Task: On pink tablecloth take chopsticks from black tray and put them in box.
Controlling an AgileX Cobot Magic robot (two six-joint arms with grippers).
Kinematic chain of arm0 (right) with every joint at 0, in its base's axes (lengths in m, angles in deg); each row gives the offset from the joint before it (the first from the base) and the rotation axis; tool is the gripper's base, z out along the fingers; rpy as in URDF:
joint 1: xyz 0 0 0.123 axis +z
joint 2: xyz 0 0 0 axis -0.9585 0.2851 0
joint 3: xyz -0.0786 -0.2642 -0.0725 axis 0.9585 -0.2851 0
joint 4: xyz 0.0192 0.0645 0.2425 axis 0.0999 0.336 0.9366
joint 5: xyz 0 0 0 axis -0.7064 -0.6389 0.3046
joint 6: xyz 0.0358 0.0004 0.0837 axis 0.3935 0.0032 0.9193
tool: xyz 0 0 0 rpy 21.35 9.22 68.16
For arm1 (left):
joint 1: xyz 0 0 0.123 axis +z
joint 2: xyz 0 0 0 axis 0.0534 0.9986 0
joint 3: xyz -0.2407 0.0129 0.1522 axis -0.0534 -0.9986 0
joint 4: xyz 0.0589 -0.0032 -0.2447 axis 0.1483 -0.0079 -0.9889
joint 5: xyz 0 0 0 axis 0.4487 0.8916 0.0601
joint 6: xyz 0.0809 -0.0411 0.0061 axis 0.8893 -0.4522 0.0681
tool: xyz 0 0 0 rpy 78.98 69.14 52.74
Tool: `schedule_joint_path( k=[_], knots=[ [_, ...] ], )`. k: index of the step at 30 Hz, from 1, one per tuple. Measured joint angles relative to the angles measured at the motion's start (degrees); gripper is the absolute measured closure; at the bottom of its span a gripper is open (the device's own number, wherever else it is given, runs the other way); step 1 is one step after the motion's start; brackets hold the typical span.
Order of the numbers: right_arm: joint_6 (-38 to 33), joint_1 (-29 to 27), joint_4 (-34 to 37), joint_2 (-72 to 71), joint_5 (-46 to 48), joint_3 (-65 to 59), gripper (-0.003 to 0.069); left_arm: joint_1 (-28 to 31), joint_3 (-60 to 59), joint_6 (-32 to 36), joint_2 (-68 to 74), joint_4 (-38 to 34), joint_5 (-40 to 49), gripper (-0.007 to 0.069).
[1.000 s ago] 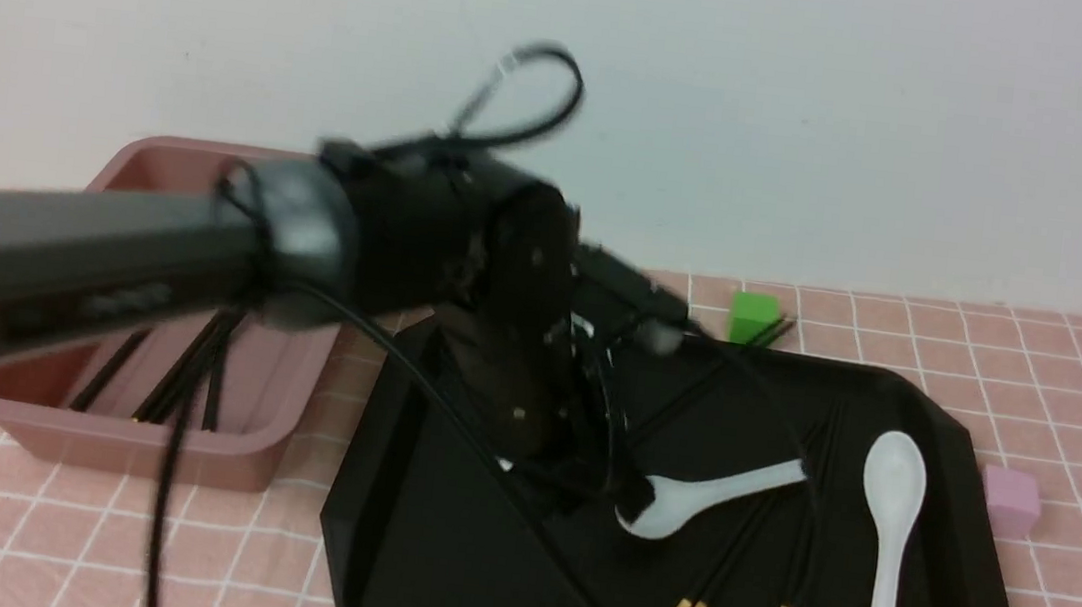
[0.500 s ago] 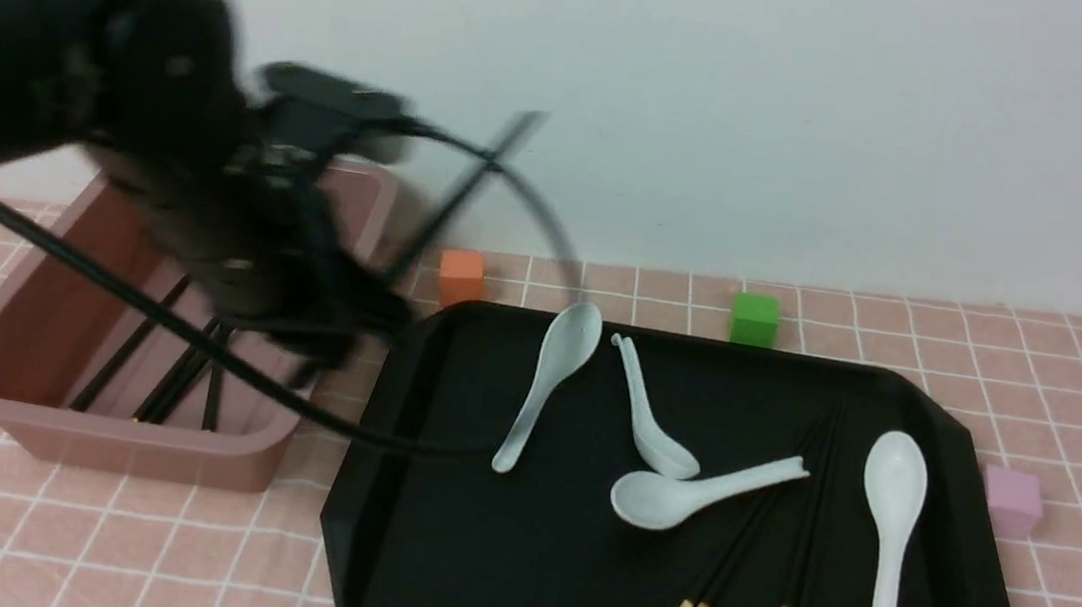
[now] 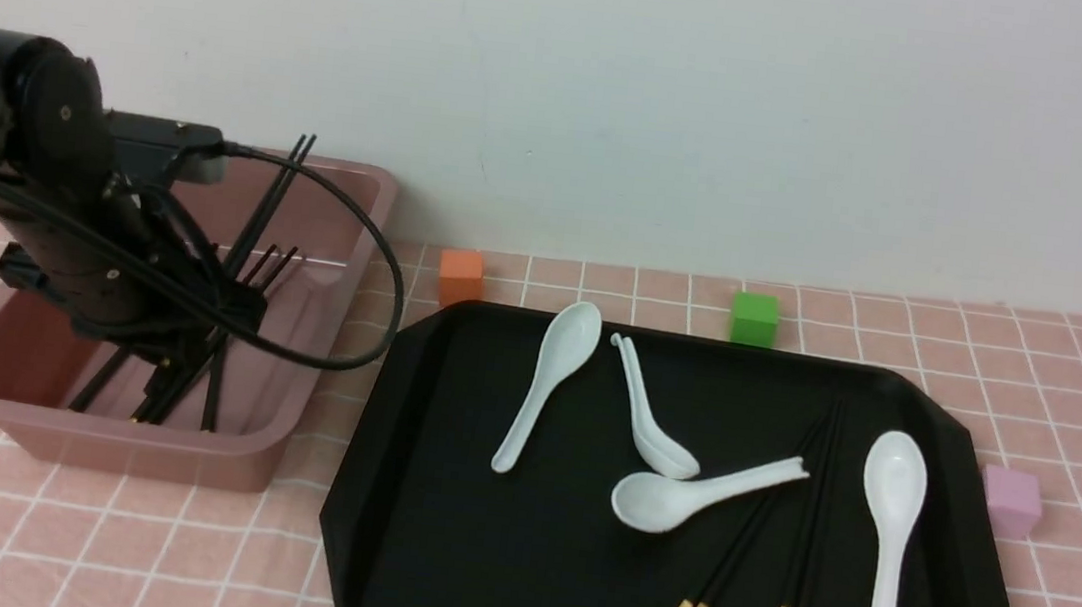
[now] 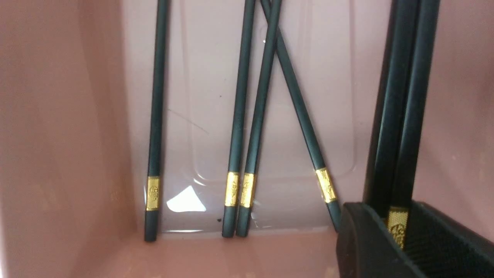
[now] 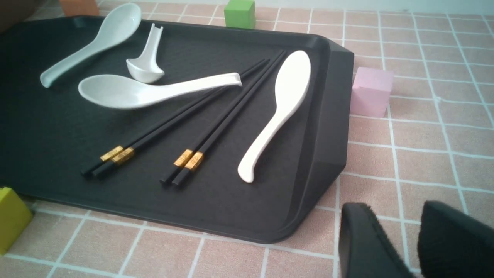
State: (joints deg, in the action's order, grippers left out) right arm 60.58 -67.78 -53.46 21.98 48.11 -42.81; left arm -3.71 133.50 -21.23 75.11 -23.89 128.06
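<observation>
with the left gripper point(image 4: 397, 231) pinched on two chopsticks point(image 4: 405, 127), lower them inside the box point(image 3: 124, 447), then release gently.

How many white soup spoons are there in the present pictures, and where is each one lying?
4, all on the black tray: one far left, one beside it, one over a chopstick pair, one near the right rim. None seems hidden.
</observation>
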Motion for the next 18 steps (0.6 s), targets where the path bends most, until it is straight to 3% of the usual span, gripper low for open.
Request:
schedule_joint_path(
  k=[3, 4, 6, 8, 11, 14, 18],
  knots=[
    [0.0, 0.0, 0.0, 0.0, 0.0, 0.0, 0.0419, 0.0, -0.1, 0.0, 0.2, 0.0, 0.0, 0.0463],
    [0.0, 0.0, 0.0, 0.0, 0.0, 0.0, 0.0419, 0.0, -0.1, 0.0, 0.2, 0.0, -0.2, 0.0398],
    [0.0, 0.0, 0.0, 0.0, 0.0, 0.0, 0.0419, 0.0, -0.1, 0.0, 0.1, 0.0, -0.3, 0.0358],
    [0.0, 0.0, 0.0, 0.0, 0.0, 0.0, 0.0419, 0.0, -0.1, 0.0, -0.9, 0.0, -0.2, 0.0265],
    [0.0, 0.0, 0.0, 0.0, 0.0, 0.0, 0.0419, 0.0, -0.1, -1.2, -4.7, -1.3, 0.0, 0.023],
    [0.0, 0.0, 0.0, 0.0, 0.0, 0.0, 0.0419, 0.0, -0.3, -1.5, -10.8, -3.1, 0.4, 0.0302],
    [0.0, 0.0, 0.0, 0.0, 0.0, 0.0, 0.0419, -0.1, -3.5, -1.1, -24.9, -5.9, -1.3, 0.0536]
  ],
)
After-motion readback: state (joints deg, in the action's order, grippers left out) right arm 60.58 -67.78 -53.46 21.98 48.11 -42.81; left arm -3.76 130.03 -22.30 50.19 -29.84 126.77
